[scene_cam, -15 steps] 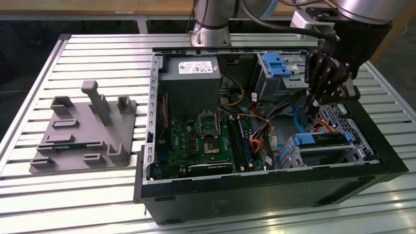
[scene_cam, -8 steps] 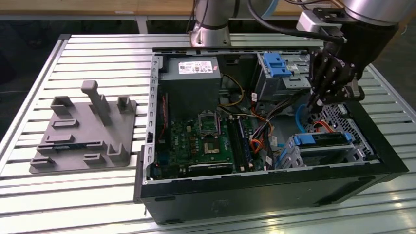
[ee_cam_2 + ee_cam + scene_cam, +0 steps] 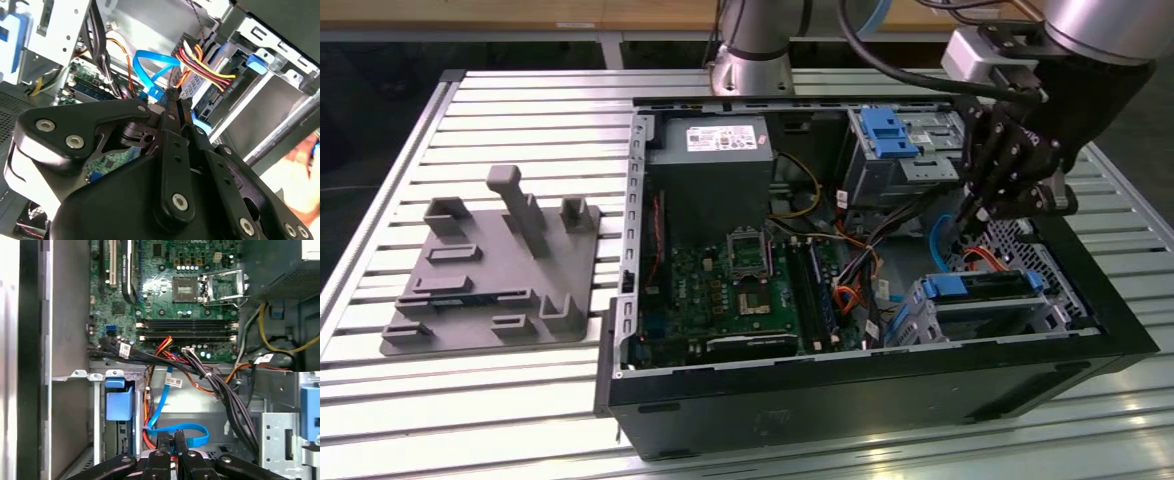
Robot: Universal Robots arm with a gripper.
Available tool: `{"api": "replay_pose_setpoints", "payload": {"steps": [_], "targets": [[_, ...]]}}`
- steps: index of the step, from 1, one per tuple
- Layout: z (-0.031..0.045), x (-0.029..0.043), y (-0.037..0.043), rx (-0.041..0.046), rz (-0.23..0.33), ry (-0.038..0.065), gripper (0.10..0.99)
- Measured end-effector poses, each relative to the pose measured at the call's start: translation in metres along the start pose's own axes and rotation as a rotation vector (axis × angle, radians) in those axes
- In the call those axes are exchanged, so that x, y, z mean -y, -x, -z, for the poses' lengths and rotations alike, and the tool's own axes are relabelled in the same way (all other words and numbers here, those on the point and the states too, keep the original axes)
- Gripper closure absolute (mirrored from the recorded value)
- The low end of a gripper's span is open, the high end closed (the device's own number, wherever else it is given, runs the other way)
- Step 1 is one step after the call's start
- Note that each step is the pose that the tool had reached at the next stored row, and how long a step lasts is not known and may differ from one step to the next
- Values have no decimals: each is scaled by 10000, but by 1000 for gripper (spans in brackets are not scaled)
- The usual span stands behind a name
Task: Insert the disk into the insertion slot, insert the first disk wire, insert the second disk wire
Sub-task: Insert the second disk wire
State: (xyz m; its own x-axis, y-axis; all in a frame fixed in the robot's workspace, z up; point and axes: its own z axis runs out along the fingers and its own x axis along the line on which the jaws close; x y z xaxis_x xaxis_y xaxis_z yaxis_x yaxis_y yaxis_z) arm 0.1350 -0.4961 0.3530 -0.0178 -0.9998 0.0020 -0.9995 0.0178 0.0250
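**A:** The second disk wire point(image 3: 172, 432) loops at 6 o'clock of the motherboard point(image 3: 185, 285); the gripper point(image 3: 173, 444) has its jaws clamped on it beside the disk point(image 3: 983, 287).

**B:** Yeah, looks risky. That loop could snag the black cable bundle point(image 3: 215, 380), or the plug goes in crooked.

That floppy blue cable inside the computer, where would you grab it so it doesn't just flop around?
At its plug end, as the gripper does, shut on the blue cable where the loop ends. The ribbon is thin and limp and curls into a loop, so mid-length it would bend. Come from above, through the case's open side, fingers pinching the flat faces.
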Motion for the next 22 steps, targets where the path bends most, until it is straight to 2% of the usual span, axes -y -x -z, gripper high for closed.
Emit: {"api": "replay_pose_setpoints", "payload": {"steps": [2,4,10,14,22], "targets": [[1,1,-33,183,5,3,925],[0,2,-75,256,6,5,925],[-1,7,-80,258,7,5,925],[-5,83,-97,259,1,16,925],[-32,88,-225,272,-142,16,925]]}}
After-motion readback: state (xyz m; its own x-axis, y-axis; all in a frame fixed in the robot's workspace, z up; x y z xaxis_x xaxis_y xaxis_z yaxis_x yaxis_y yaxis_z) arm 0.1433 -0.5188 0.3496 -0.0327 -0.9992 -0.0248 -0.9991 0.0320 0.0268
